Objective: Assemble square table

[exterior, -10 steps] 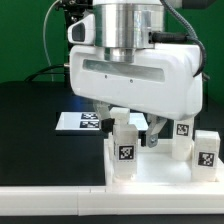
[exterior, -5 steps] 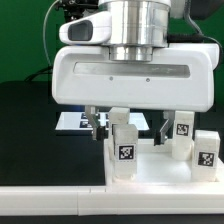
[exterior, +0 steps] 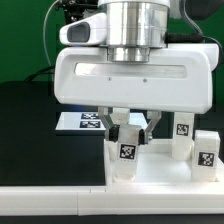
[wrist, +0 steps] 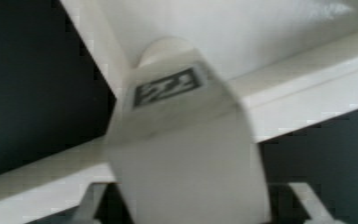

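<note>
The square table's white top (exterior: 160, 172) lies flat at the exterior view's right, and in the wrist view it is the pale surface (wrist: 291, 40) behind the leg. A chunky white leg (exterior: 125, 152) with a black-and-white tag stands upright at the top's near corner. My gripper (exterior: 129, 128) hangs straight above it, its two fingers closed in against the leg's upper sides. In the wrist view the leg (wrist: 176, 130) fills the space between the fingers (wrist: 94, 198).
Two more tagged legs (exterior: 183, 133) (exterior: 206, 152) stand on the top's far right side. The marker board (exterior: 78, 121) lies on the black table behind the gripper. A long white rail (exterior: 50, 206) runs along the front edge.
The fingers, spread wide either side of the leg half a second ago, have closed in onto it. The hand itself has barely moved.
</note>
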`<action>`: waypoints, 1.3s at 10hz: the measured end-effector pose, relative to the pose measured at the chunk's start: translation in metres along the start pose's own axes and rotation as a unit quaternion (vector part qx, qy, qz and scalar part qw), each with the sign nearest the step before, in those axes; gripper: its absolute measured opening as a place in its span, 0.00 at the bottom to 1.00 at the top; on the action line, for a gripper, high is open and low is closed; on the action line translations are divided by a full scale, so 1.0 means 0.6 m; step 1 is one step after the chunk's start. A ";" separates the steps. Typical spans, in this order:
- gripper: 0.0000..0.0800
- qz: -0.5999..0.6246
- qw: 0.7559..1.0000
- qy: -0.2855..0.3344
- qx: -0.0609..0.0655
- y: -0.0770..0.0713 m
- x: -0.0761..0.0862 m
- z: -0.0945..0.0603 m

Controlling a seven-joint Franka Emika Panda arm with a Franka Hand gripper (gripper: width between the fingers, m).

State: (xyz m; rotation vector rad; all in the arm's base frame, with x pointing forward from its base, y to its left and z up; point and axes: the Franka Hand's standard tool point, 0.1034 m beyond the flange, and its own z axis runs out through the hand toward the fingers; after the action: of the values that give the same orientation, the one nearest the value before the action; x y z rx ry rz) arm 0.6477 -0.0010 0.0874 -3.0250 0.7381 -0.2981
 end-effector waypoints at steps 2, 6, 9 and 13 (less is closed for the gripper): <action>0.36 0.073 0.997 -0.001 -0.002 0.005 0.001 0.000; 0.36 0.300 0.954 -0.027 0.005 0.024 0.000 0.004; 0.36 0.452 0.890 -0.060 0.020 0.033 -0.004 0.006; 0.49 0.470 0.881 -0.062 0.018 0.040 -0.003 0.007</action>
State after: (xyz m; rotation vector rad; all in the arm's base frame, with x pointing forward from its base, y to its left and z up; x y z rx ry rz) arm 0.6363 -0.0214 0.0814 -2.2287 1.9693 -0.0760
